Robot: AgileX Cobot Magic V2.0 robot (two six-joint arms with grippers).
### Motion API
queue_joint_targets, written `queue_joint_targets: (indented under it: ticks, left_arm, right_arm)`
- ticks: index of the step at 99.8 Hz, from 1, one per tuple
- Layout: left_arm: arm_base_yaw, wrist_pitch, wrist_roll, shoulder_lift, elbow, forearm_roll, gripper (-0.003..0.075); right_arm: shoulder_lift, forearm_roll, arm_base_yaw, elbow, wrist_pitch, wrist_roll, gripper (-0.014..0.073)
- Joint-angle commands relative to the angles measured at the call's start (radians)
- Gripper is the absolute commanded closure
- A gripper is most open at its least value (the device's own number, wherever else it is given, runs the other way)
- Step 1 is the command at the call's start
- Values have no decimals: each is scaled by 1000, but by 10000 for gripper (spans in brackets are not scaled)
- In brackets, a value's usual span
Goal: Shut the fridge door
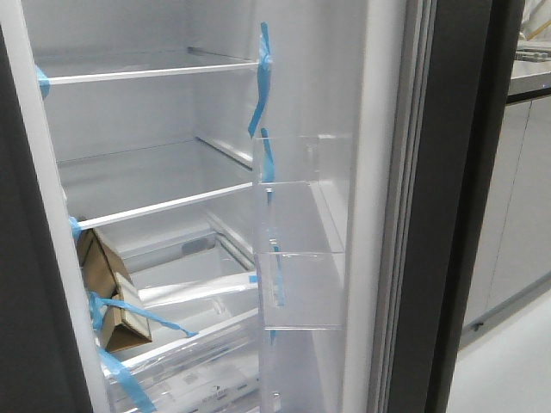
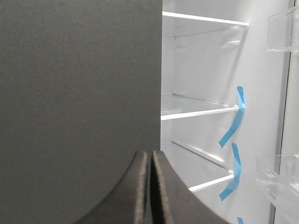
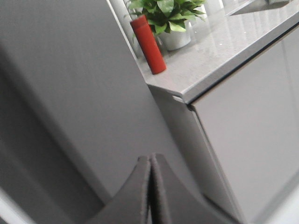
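The fridge door (image 1: pixel 370 172) stands open at the right of the front view, its white lining facing the fridge, with clear shelf bins (image 1: pixel 297 288), blue tape strips (image 1: pixel 261 77) and a dark-grey outer edge (image 1: pixel 456 215). Neither gripper shows in the front view. My right gripper (image 3: pixel 150 161) is shut and empty, close to a flat matte grey panel (image 3: pixel 84 84), which looks like the door's outside. My left gripper (image 2: pixel 151 156) is shut and empty, in front of a dark-grey panel (image 2: pixel 79 93) beside the open fridge; the door's bins (image 2: pixel 282 28) show at the side.
Inside the fridge are glass shelves (image 1: pixel 146 73) and a taped cardboard box (image 1: pixel 108 292). Light-grey cabinet doors (image 1: pixel 516 206) stand right of the fridge under a grey counter (image 3: pixel 224 51) holding a red bottle (image 3: pixel 148 44) and a potted plant (image 3: pixel 166 11).
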Motion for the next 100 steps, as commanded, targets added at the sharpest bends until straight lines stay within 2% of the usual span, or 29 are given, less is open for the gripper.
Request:
queue_joint_targets:
  ticks: [1,20,46,76,90,100]
  left_arm:
    - [-2,-73,-4,-11,35,-4,740]
    - [-2,-73,-4,-11,35,-4,740]
    - [-2,-73,-4,-11,35,-4,740]
    - [-2,-73,-4,-11,35,-4,740]
    - [-2,-73,-4,-11,35,-4,740]
    - [-2,-73,-4,-11,35,-4,740]
  right_arm:
    - [95,127,-4,-87,-144,-10,639]
    - [264,350,-4,-165,-182,-10,639]
    - [449,759,-4,-286,-162,-10,639]
    - [585,905,-4,-439,32,-10,639]
    - [644,920,-2,-511,136,-10,639]
    - [665,933,17,-550,155,-10,639]
